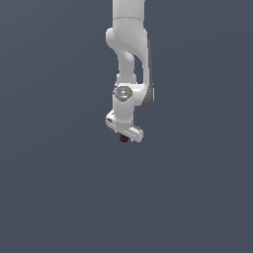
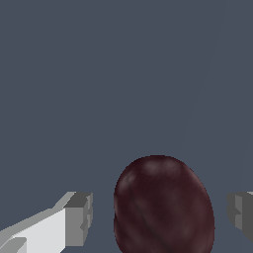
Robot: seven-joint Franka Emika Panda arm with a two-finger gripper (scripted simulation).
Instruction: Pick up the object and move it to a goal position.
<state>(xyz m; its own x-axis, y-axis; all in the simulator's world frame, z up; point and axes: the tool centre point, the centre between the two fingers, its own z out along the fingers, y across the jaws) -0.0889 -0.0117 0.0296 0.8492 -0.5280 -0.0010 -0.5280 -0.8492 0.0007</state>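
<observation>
Exterior view distant, wrist view close, sharing object (image 1: 124, 139)

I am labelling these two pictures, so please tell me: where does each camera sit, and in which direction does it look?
Exterior view: off the arm, exact position unknown; it faces the white arm, with the gripper at its lower end.
Wrist view: on the wrist, looking along the fingers at the dark red object; gaps show on both sides of it.
Shared: the gripper and the object.

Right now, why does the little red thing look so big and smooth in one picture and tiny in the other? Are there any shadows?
In the wrist view the dark red lump fills the frame between the pincer fingers, sharp, mottling visible, no glare. In the exterior view it is a tiny speck under the pincer; flat even light, no cast shadow visible in either.
</observation>
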